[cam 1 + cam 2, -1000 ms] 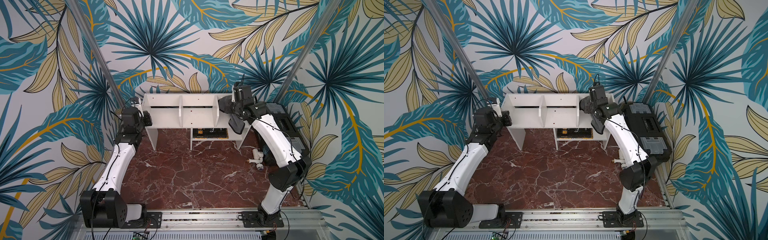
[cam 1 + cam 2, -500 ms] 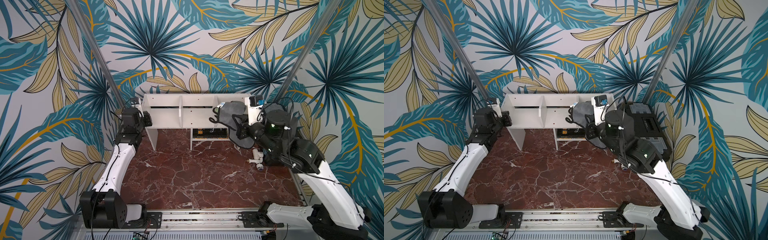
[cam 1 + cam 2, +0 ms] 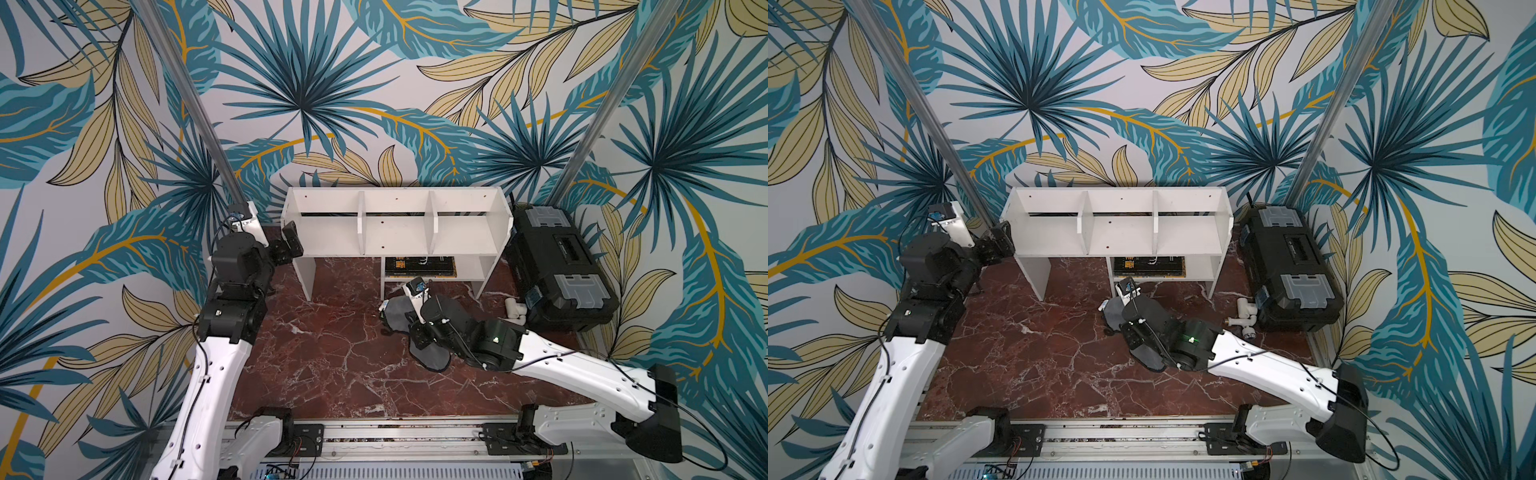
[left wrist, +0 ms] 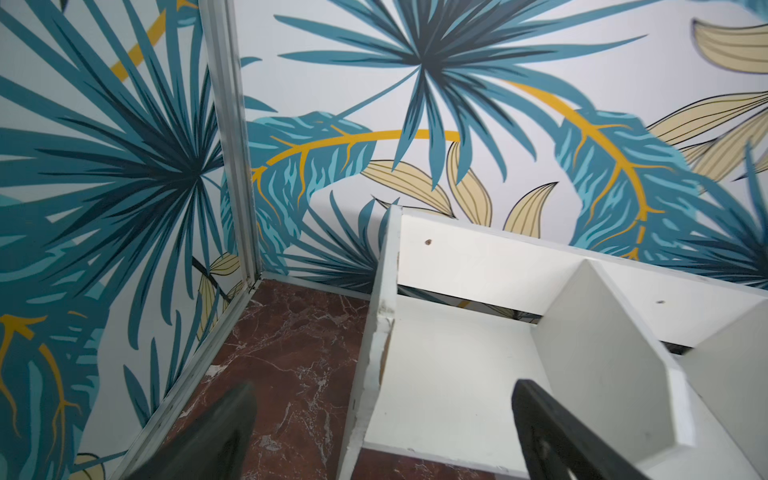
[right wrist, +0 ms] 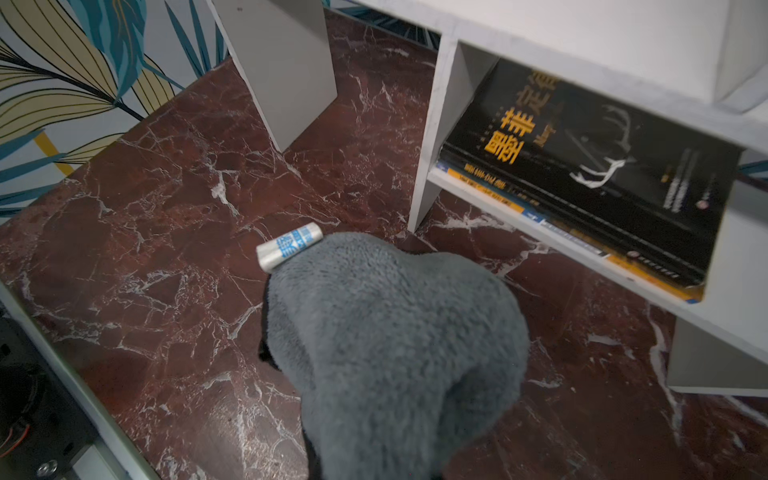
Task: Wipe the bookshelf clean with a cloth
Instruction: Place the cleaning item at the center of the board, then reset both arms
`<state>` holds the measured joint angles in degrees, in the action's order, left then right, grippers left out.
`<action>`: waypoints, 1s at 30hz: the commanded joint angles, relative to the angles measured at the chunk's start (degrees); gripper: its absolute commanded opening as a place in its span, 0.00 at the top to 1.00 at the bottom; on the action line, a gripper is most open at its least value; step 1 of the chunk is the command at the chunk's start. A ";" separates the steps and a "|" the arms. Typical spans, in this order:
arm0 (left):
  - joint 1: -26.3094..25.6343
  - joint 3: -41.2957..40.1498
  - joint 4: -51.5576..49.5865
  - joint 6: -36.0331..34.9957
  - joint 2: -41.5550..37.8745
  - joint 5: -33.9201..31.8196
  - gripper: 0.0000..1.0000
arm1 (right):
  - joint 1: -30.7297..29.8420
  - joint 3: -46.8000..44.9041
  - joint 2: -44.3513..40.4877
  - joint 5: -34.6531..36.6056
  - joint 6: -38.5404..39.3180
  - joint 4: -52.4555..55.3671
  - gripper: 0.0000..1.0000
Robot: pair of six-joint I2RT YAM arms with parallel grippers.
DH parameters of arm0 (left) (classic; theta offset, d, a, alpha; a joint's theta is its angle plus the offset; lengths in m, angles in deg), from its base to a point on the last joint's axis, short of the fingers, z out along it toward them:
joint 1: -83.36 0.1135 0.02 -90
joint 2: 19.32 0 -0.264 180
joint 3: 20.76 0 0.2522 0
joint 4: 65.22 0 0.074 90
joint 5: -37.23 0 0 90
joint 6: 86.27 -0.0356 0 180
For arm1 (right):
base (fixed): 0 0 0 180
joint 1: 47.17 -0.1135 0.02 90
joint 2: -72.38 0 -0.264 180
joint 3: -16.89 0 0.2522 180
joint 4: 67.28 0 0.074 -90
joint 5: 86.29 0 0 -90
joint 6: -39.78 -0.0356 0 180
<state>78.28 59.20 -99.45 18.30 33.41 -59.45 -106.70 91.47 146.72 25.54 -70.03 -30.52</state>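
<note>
Wide apart and empty, the left fingers (image 4: 216, 432) straddle the left end panel of the low white board bookshelf (image 3: 395, 201), with no contact visible. The right fingers are hidden under the fluffy dark-grey cloth (image 5: 395, 340). They are closed, and the cloth bunches over them, so it reads as gripped. The cloth sits low over the red-brown marble counter (image 3: 332, 365), just near of the bookshelf's lower bay, where a stack of black books (image 5: 602, 166) lies flat. Whether fabric touches the counter cannot be told. The bookshelf's long axis runs left to right along the far wall. Its three upper compartments lie far of and above the cloth. The right arm is nearer and carries the cloth. A wiping stroke would likely require a lift, a reach toward the far side, then travel along that axis.
</note>
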 commanded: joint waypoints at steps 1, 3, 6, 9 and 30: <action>-3.68 -7.92 -2.21 0.05 -4.40 -1.16 0.00 | 1.53 -2.97 5.88 -2.08 -6.21 -12.10 1.00; -5.49 -12.52 -1.93 1.13 -6.39 0.02 0.00 | 2.98 -3.20 10.88 -2.96 -8.14 -14.17 1.00; -8.31 -17.03 -2.55 2.07 -7.71 -0.33 0.00 | 4.65 -3.51 16.64 -5.02 -10.01 -16.94 0.84; -9.79 -19.37 -2.91 2.32 -8.44 -2.62 0.00 | 4.81 -4.13 17.93 -4.28 -10.65 -17.34 0.47; -1.51 -29.75 29.83 -11.58 6.32 -30.11 0.00 | 7.82 -21.67 -20.93 49.21 -4.76 -6.05 0.00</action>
<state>72.79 34.35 -78.05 8.14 36.86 -87.80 -98.87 74.73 124.49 61.67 -82.19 -35.42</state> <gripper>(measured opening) 0.999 0.994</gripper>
